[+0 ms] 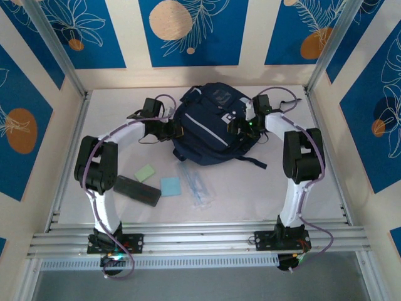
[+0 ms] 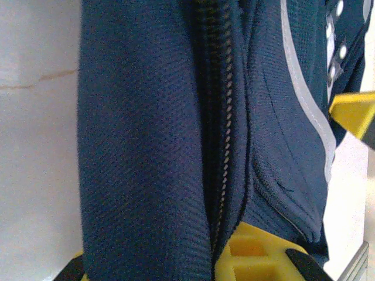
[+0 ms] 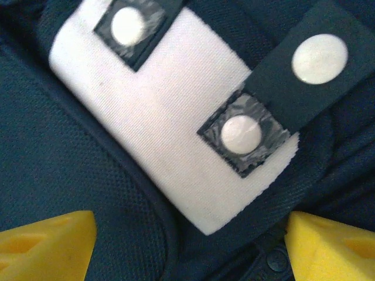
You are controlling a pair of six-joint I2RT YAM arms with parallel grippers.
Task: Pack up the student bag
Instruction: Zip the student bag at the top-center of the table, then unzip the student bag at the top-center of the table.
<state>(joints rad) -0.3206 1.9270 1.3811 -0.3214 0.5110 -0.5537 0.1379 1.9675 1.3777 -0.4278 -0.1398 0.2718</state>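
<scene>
The student bag, dark navy with a thin white stripe, lies at the back middle of the table. My left gripper is at its left side. In the left wrist view a fold of navy fabric beside the zipper runs down between the yellow fingers, and the left gripper is shut on it. My right gripper hangs over the bag's upper right. Its yellow fingertips stand wide apart, so the right gripper is open just above the light patch with round snaps, holding nothing.
On the table in front of the bag lie a green note pad, a blue note pad, a black case and a clear pouch of pens. A black strap trails from the bag's near right side.
</scene>
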